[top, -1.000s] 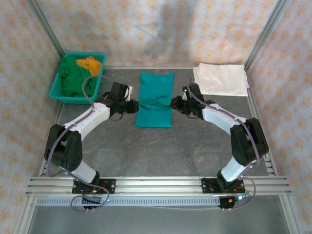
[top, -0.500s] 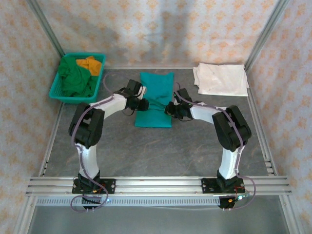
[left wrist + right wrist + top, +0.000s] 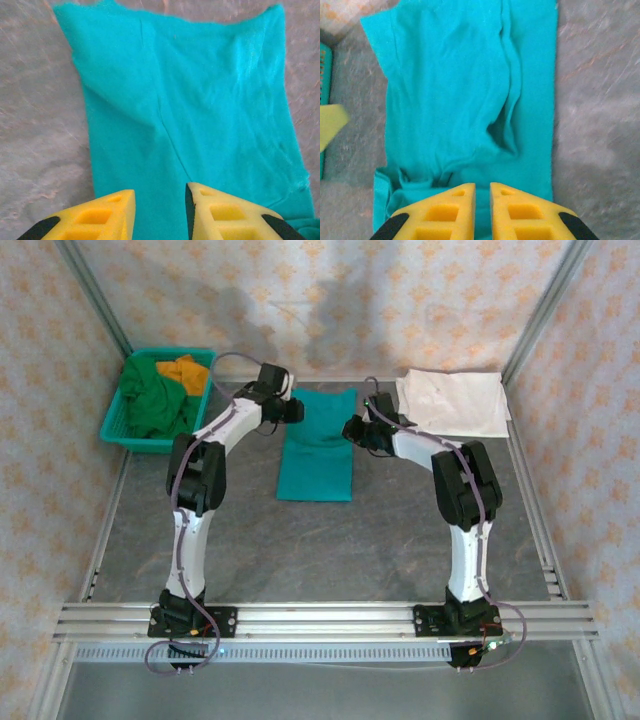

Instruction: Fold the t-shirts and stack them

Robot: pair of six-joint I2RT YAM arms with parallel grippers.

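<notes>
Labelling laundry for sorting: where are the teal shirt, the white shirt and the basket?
teal shirt [image 3: 315, 465], top view, its near half.
white shirt [image 3: 455, 405], top view, its middle.
basket [image 3: 113, 400], top view, its left rim.

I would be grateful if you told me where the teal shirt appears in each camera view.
Top external: the teal shirt lies lengthwise at mid-width, in the far half of the table.
Left wrist: it covers most of the frame, with bare table at the left.
Right wrist: it spans the left and centre, with bare table at the right.
Shared landmark: the grey table alongside the shirt's long edges.
</notes>
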